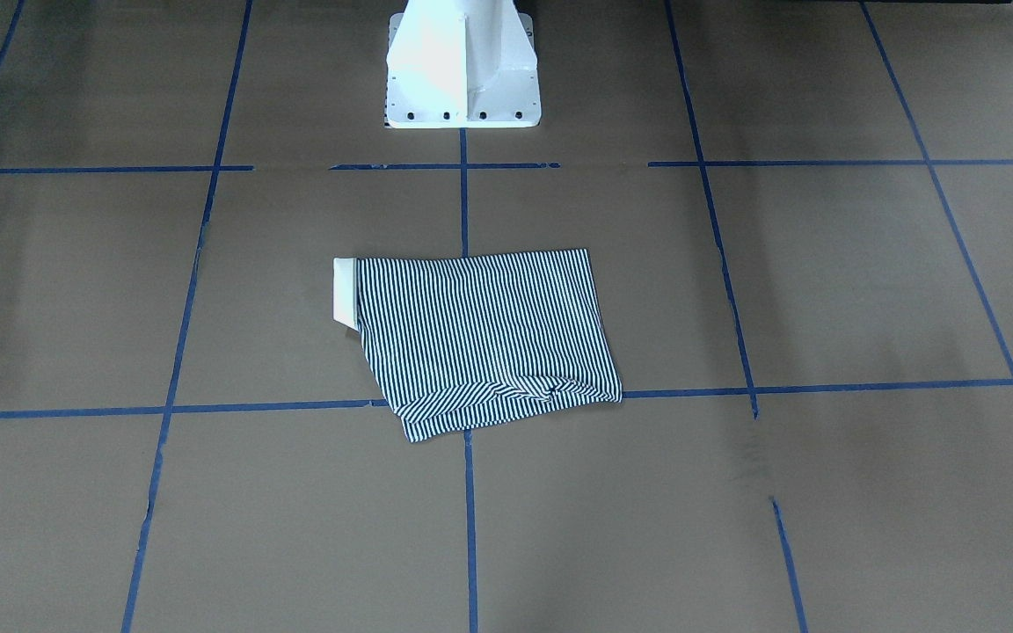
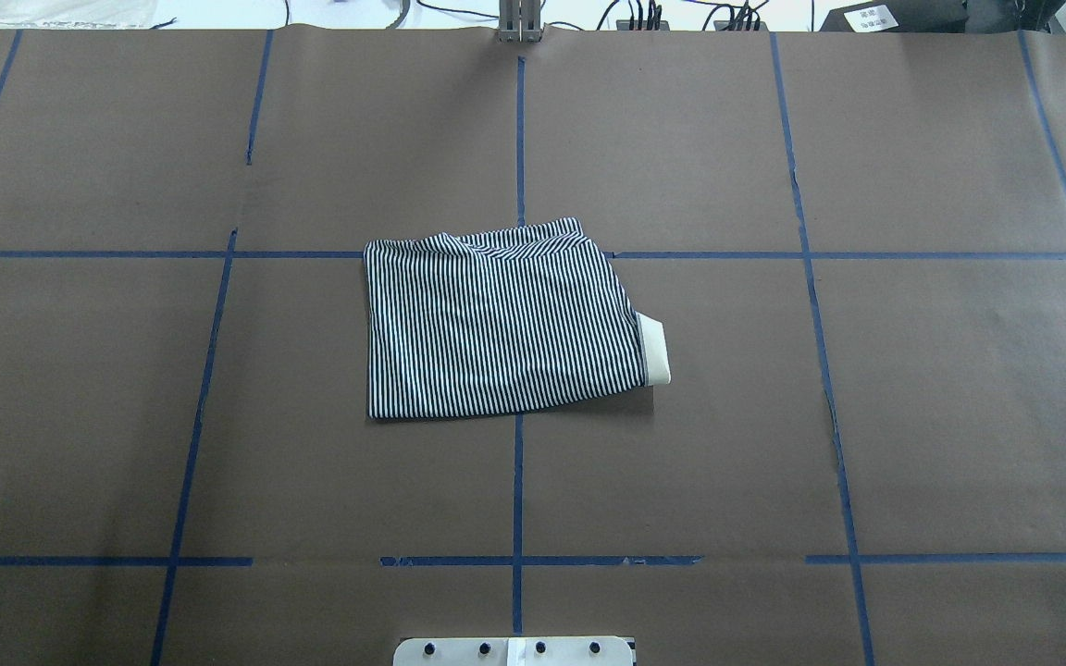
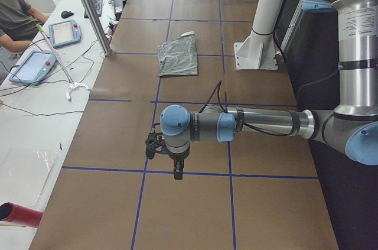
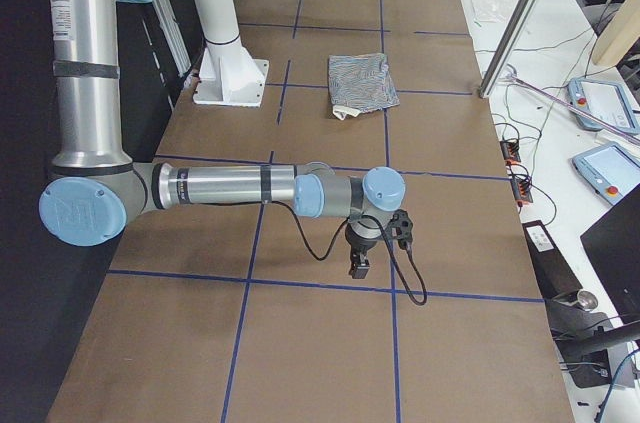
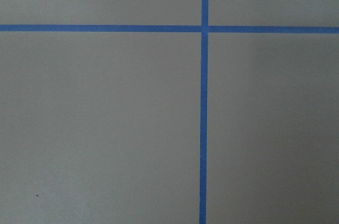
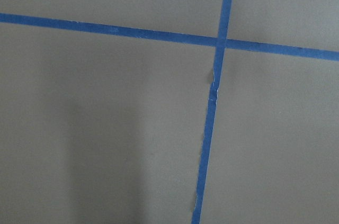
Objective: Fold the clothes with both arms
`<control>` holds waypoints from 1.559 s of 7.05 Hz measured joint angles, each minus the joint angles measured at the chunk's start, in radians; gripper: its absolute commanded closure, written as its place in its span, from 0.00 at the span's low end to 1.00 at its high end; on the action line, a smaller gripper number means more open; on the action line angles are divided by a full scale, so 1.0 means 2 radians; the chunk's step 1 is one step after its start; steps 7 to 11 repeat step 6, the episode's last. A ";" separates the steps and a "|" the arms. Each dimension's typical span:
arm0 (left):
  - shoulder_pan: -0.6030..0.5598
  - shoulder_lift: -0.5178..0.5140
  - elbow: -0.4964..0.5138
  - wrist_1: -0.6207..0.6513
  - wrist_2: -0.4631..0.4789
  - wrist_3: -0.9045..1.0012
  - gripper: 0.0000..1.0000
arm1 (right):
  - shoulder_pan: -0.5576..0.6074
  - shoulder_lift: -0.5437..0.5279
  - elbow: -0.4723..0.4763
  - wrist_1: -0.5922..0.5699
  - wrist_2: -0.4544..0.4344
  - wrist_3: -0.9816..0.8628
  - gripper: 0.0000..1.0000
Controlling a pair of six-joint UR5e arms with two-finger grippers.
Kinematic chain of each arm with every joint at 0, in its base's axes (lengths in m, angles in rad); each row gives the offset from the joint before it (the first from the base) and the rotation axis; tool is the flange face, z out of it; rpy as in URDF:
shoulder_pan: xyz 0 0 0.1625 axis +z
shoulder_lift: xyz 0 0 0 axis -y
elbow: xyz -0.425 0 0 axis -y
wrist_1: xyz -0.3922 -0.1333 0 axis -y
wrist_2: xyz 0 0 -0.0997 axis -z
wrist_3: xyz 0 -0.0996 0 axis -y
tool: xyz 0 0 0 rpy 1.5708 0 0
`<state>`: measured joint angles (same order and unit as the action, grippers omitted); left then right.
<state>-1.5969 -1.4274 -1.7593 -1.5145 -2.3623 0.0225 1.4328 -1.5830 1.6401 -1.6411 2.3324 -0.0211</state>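
Note:
The striped polo shirt lies folded into a flat rectangle at the table's middle, its cream collar sticking out at one end. It also shows in the overhead view and in both side views. My left gripper hangs over bare table far from the shirt, towards the table's left end. My right gripper hangs likewise towards the right end. Neither holds anything. Whether they are open or shut I cannot tell. Both wrist views show only brown table and blue tape.
The white pedestal stands behind the shirt at the robot's side. Blue tape lines grid the brown table. A side bench with tablets, cables and a metal pole runs along the far edge; a person sits there.

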 measured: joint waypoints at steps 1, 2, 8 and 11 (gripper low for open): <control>0.000 0.000 0.001 -0.001 0.000 0.000 0.00 | 0.000 -0.001 0.011 0.000 -0.012 0.000 0.00; 0.000 -0.001 0.001 -0.002 -0.003 0.000 0.00 | 0.000 -0.002 0.023 0.000 -0.031 0.000 0.00; 0.000 -0.001 -0.005 -0.004 -0.017 0.001 0.00 | 0.000 -0.009 0.033 -0.001 -0.047 0.004 0.00; 0.000 -0.001 -0.005 -0.004 -0.017 0.001 0.00 | 0.000 -0.009 0.033 -0.001 -0.047 0.004 0.00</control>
